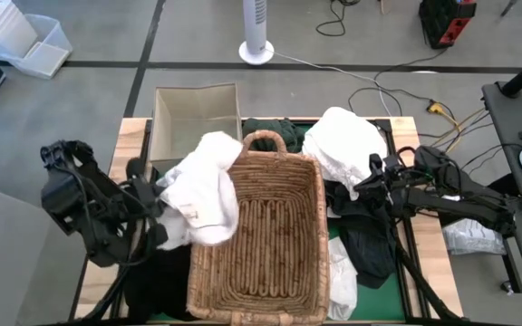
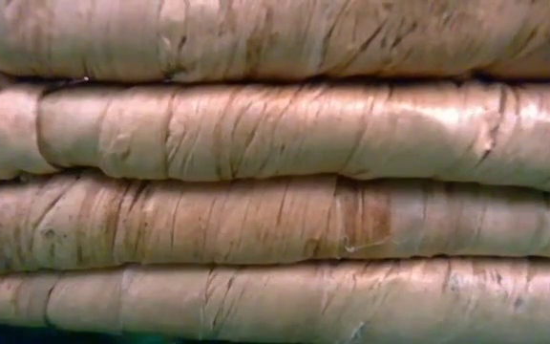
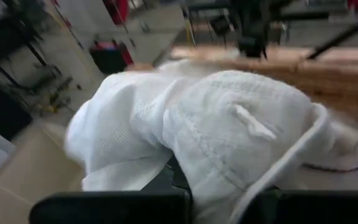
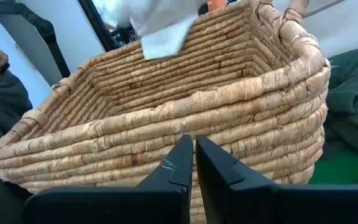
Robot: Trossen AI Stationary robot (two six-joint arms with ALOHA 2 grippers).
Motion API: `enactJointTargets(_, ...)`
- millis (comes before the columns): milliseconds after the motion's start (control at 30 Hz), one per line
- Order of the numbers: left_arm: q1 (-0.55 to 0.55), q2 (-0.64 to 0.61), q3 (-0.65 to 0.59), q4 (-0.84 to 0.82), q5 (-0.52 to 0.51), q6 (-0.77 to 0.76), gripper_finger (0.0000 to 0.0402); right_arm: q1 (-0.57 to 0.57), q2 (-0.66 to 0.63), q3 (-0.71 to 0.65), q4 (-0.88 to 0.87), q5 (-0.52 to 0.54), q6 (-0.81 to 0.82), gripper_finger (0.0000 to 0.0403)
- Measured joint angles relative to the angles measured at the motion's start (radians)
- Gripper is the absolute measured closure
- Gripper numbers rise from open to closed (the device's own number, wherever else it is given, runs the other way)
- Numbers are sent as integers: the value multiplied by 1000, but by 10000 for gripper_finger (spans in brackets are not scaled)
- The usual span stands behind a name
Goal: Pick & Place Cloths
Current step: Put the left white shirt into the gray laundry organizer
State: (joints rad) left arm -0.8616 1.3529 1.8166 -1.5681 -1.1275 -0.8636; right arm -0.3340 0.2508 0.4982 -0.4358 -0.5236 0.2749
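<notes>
A wicker basket (image 1: 261,240) stands mid-table; its coiled wall (image 2: 275,172) fills the low view. My left gripper (image 1: 159,210), at the basket's left side, is shut on a white cloth (image 1: 202,190) that drapes over the basket's left rim. My right gripper (image 4: 194,149) is shut and holds nothing. It sits just right of the basket (image 4: 166,106), beside another white cloth (image 1: 343,145) heaped at the far right. A dark green cloth (image 1: 270,127) lies behind the basket's handle. Black cloths lie at near left (image 1: 161,281) and right (image 1: 370,244). My left gripper holds the white cloth at its left end (image 3: 185,168), coming level from the table's left. The bunched fabric covers the fingers, so the layers and the exact hold are hidden. The cloth is lifted, and its free end (image 1: 216,226) hangs over the basket's left rim.
An open cardboard box (image 1: 193,118) stands at the far left of the table. A green mat (image 1: 383,299) shows at the near right, with a small white cloth (image 1: 341,281) beside the basket. A clear plastic bag (image 1: 474,237) lies off the table's right edge.
</notes>
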Motion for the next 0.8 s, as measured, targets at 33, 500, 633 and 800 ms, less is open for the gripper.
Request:
enactJointTargets(33,0,0,12,1,-24,18,401,0,0,-3,0,0,0,390)
enactJointTargets(500,2,-1,223,-3,-322,291,401,0,0,-10,0,0,3,390)
enactJointTargets(633,2,-1,297,-3,-376,360,401,0,0,-10,0,0,3,390)
enactJointTargets(800,2,-1,379,-3,-433,431,401,0,0,-10,0,0,2,390)
